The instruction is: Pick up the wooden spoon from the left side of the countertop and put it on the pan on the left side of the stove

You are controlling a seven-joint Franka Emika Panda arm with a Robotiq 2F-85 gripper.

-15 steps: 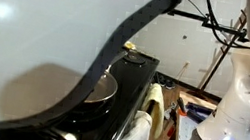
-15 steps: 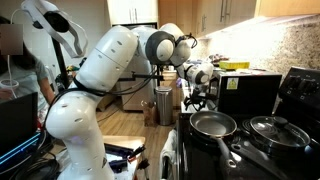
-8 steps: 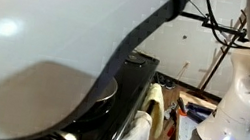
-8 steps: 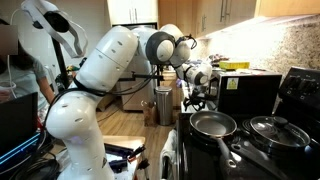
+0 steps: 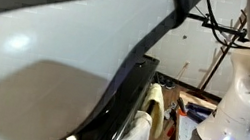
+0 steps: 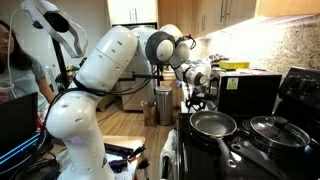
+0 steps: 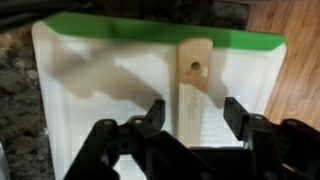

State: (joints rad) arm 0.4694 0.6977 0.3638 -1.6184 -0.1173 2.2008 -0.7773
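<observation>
In the wrist view the wooden spoon (image 7: 191, 82) lies on a white cutting board with a green edge (image 7: 110, 90). Only its light-tan handle end with a hole shows; the head is hidden under the gripper. My gripper (image 7: 196, 115) is open, jaws on either side of the handle and apart from it. In an exterior view the gripper (image 6: 199, 92) hangs over the countertop beside the stove (image 6: 262, 150). The pan (image 6: 213, 125), dark inside with a silvery rim, sits on the left side of the stove with its long handle pointing forward.
A steel pot with a glass lid (image 6: 270, 130) stands next to the pan. A black appliance (image 6: 248, 92) stands beside the gripper. In an exterior view the robot arm (image 5: 57, 49) blocks most of the picture. Speckled granite countertop (image 7: 18, 110) borders the cutting board.
The arm covers more of one exterior view than before, hiding the pan there. The gripper barely shifts in the other exterior view.
</observation>
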